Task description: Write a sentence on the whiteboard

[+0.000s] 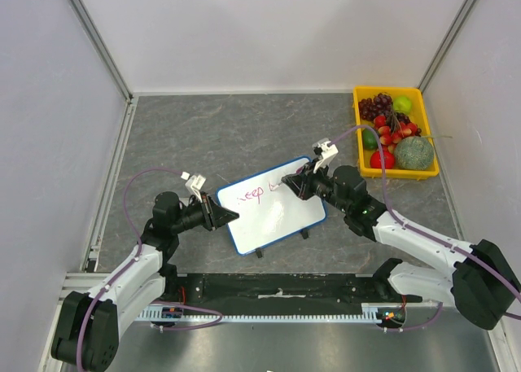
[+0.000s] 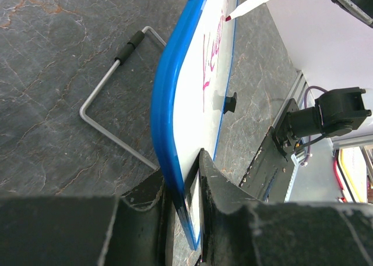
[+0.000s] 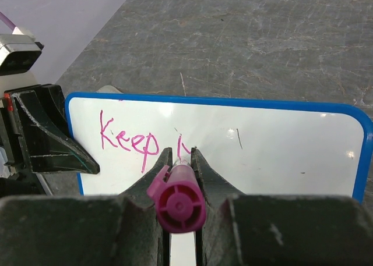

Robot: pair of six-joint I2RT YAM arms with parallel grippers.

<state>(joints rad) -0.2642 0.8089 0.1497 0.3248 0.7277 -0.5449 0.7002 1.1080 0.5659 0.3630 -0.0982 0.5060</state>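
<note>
At lower left of the overhead view, the left arm lies low, elbow bent, and the left gripper [image 1: 230, 216] is pinched tight on the glossy blue rim of the whiteboard [image 1: 281, 221]. This is a white slab with rounded corners, propped at centre frame on the grey marbled table [image 1: 203, 132]. The sentence [image 1: 252, 195], in thin magenta lettering, reads "Keep" plus an upright stroke and a slanted one. Reaching in from lower right, the right gripper [image 1: 295, 179] clamps a magenta marker [image 3: 176, 205], tip at the board's surface. A yellow plastic fruit tray [image 1: 407, 174] sits upper right

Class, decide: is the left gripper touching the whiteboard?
Touching. The left wrist view shows the left gripper clamped on the whiteboard at its blue rim, no gap on either side.
</note>
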